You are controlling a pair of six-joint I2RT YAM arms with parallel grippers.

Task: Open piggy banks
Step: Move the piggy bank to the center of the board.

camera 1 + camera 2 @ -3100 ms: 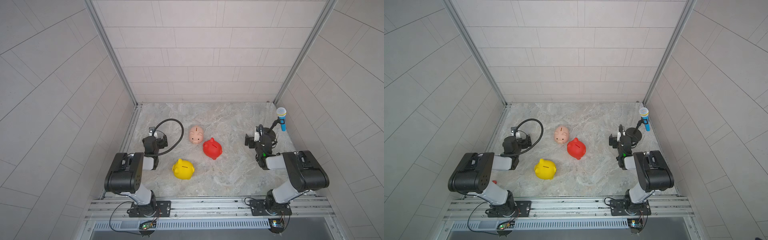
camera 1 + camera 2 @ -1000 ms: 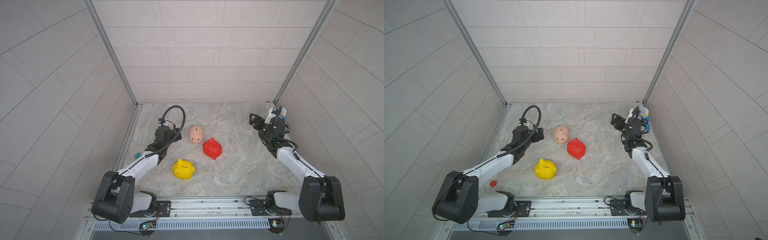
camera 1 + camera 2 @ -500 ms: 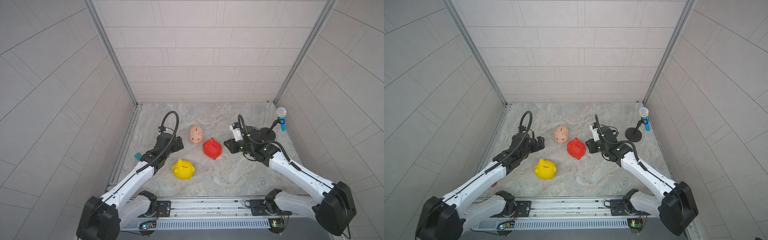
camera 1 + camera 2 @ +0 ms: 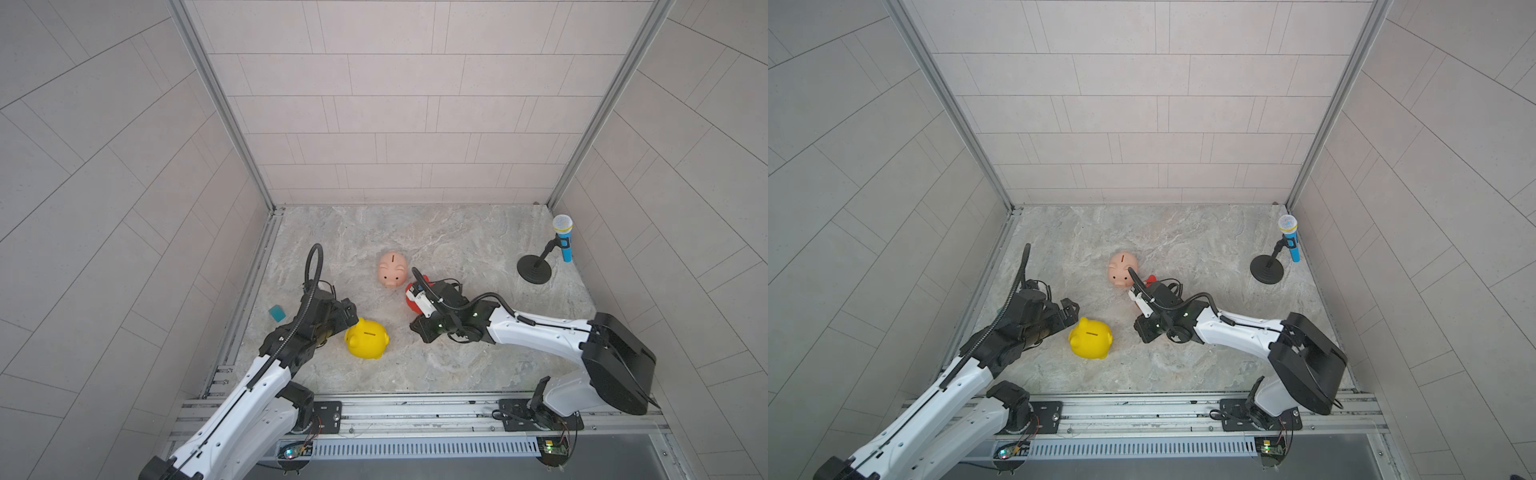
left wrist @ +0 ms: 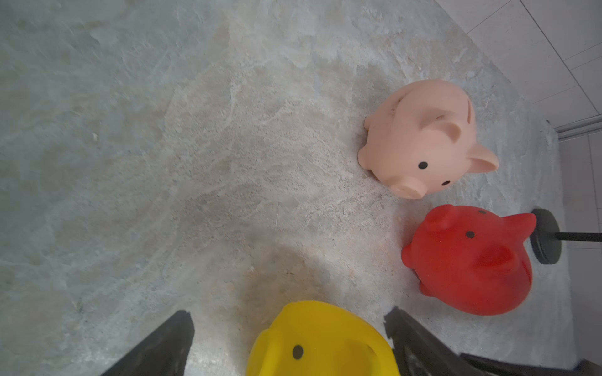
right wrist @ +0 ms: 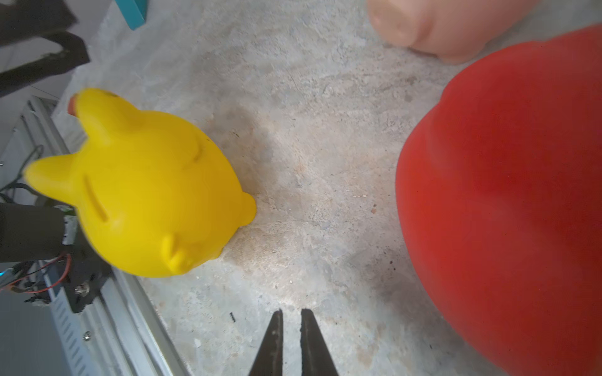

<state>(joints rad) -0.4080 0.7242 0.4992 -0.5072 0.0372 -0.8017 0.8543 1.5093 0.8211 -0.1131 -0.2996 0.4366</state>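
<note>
Three piggy banks stand on the marble floor: yellow (image 4: pixel 368 343), pale pink (image 4: pixel 392 269) and red (image 4: pixel 410 305), the red one mostly hidden under my right wrist in both top views. My left gripper (image 5: pixel 289 312) is open, its fingers either side of the yellow pig's (image 5: pixel 322 341) head without touching it. My right gripper (image 6: pixel 292 312) hangs low over bare floor between the yellow pig (image 6: pixel 146 195) and the red pig (image 6: pixel 508 201). Its jaws are almost together with nothing between them. No belly plugs show.
A blue toy microphone (image 4: pixel 563 239) on a black stand (image 4: pixel 534 270) stands at the back right, close to the wall. A small teal block (image 4: pixel 276 312) lies by the left wall. The metal rail (image 4: pixel 415 409) runs along the front edge.
My right arm swung from the microphone corner to the red pig and its jaws closed. My left arm came forward until its open jaws reached the yellow pig.
</note>
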